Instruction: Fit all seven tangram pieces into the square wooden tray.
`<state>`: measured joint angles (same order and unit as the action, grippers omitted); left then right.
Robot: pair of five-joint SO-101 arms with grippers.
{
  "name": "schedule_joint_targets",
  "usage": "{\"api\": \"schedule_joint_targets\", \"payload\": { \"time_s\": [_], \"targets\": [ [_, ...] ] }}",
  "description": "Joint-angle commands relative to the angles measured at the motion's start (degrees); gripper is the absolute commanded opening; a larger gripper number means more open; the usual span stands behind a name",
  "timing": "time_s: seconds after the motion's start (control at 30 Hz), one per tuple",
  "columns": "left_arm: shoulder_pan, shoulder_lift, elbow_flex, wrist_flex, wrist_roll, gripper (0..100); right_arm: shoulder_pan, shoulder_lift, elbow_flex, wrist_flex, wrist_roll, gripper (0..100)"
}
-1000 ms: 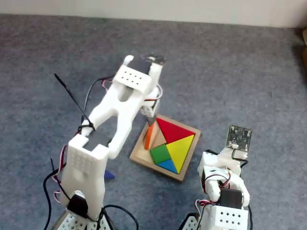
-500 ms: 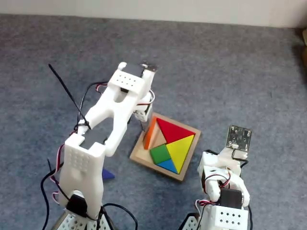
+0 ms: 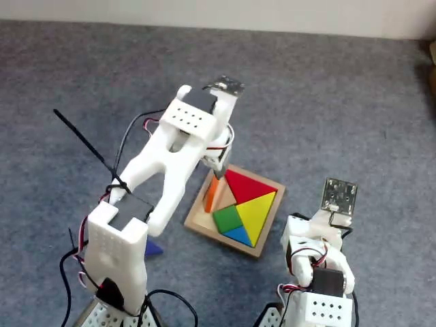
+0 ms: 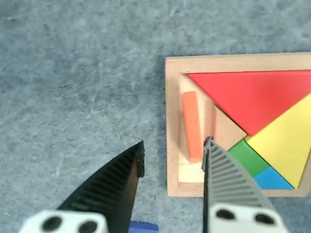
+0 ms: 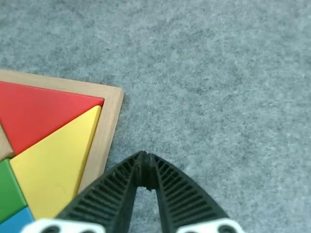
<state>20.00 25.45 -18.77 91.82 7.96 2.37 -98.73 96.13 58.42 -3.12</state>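
Observation:
The square wooden tray point(image 3: 197, 223) lies on the carpet between the arms. In it lie flat a red triangle point(image 3: 246, 186), a yellow triangle point(image 3: 259, 212), a green piece point(image 3: 227, 219) and a blue piece point(image 3: 239, 235). An orange piece point(image 4: 192, 125) stands on edge in the tray's bare left part point(image 4: 187, 172). My left gripper point(image 4: 173, 151) hangs open just above that part, one finger point(image 4: 127, 174) over the carpet outside the rim, the other point(image 4: 219, 167) beside the orange piece. My right gripper point(image 5: 144, 171) is shut with nothing in it, low over the carpet beside the tray's corner point(image 5: 115, 99).
A dark blue piece point(image 3: 154, 248) lies on the carpet beside the left arm's base, left of the tray. Grey carpet stretches all around. A pale wall strip runs along the far edge.
The left arm swung a little left and toward the tray, then back up and right. The orange piece still stands on edge. The right arm has kept still.

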Motion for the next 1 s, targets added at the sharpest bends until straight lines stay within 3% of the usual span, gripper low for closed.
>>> {"api": "schedule_joint_targets", "payload": {
  "time_s": [0.0,0.43,0.97],
  "targets": [
    [-1.0,-1.5,-1.3,0.1,0.2,20,0.7,-0.4,5.7,0.2,-0.1,0.4],
    [-7.4,9.3,-0.2,-1.7,-0.2,20,0.7,-0.4,5.7,0.2,-0.1,0.4],
    [-2.2,7.5,-2.6,-1.8,0.2,20,0.7,-0.4,5.7,0.2,-0.1,0.4]
  ]
}}
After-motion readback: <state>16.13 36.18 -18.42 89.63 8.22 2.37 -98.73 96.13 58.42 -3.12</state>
